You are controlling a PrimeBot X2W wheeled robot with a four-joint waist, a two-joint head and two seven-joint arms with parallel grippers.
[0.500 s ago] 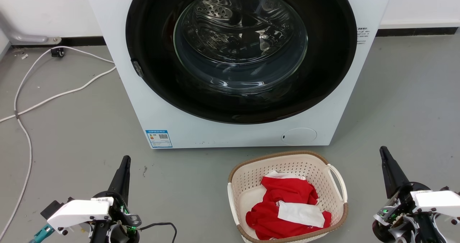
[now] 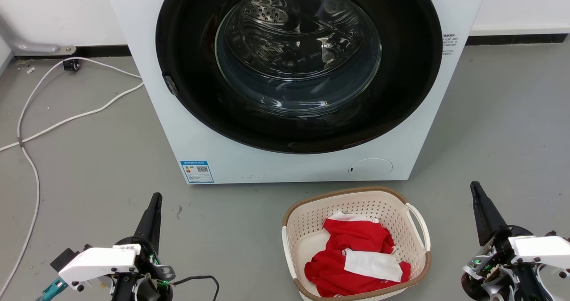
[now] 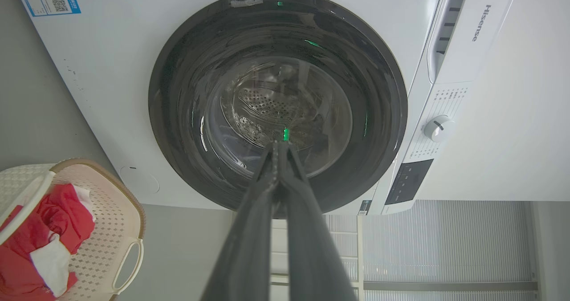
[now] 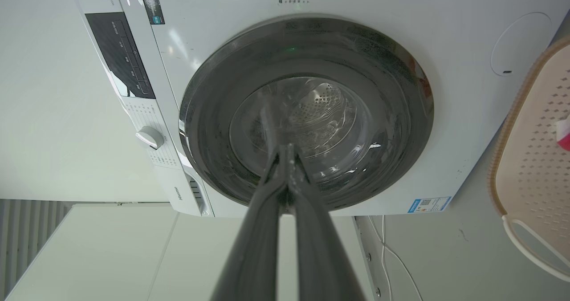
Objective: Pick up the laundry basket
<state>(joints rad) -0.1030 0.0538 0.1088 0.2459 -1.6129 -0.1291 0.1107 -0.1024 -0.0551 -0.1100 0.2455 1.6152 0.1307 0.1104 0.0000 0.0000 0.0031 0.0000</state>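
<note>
Got the laundry basket [image 2: 307, 223] parked on the floor [image 2: 89, 167] just in front of the washing machine [image 2: 222, 158], red clothes [image 2: 356, 247] inside. Seeing left gripper [image 2: 156, 197] and right gripper [image 2: 474, 185] both pinched closed, empty, flanking it, not touching.

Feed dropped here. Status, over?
Left tool shut, right tool shut, both empty. Laundry basket on floor between them, untouched, red cloth inside. Washing machine behind, not blocking.

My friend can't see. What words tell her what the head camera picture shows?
A cream laundry basket holding red and white clothes sits on the grey floor before a white washing machine. The shut left end effector and right end effector flank the basket.
</note>
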